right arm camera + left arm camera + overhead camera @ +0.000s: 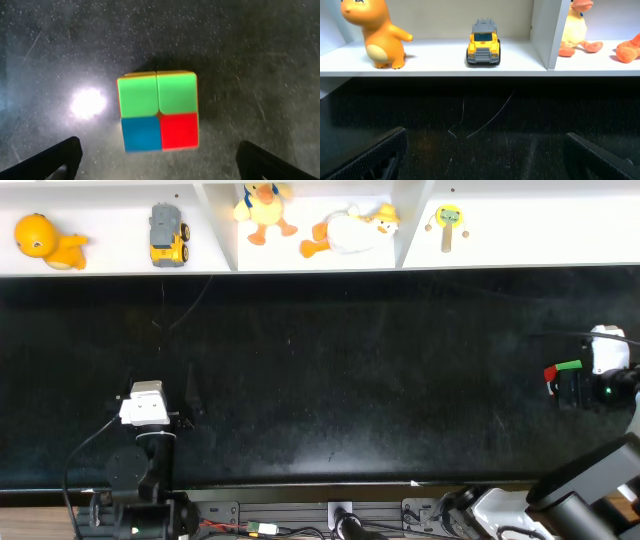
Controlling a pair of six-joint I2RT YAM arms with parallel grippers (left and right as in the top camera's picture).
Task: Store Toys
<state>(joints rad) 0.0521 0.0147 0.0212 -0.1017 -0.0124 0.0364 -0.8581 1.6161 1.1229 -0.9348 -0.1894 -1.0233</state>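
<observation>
green, blue and red cube rests under the spread right hand.

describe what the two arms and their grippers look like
The left arm is black with rounded joints, a white boxy wrist module and a thin black cable looping off it. The right arm is dark too, with the same white module and a small green light. The left gripper and right gripper have broad black fingers.

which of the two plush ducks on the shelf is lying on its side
The white duck, sprawled sideways; the yellow duck beside it in the same compartment sits upright.
</observation>
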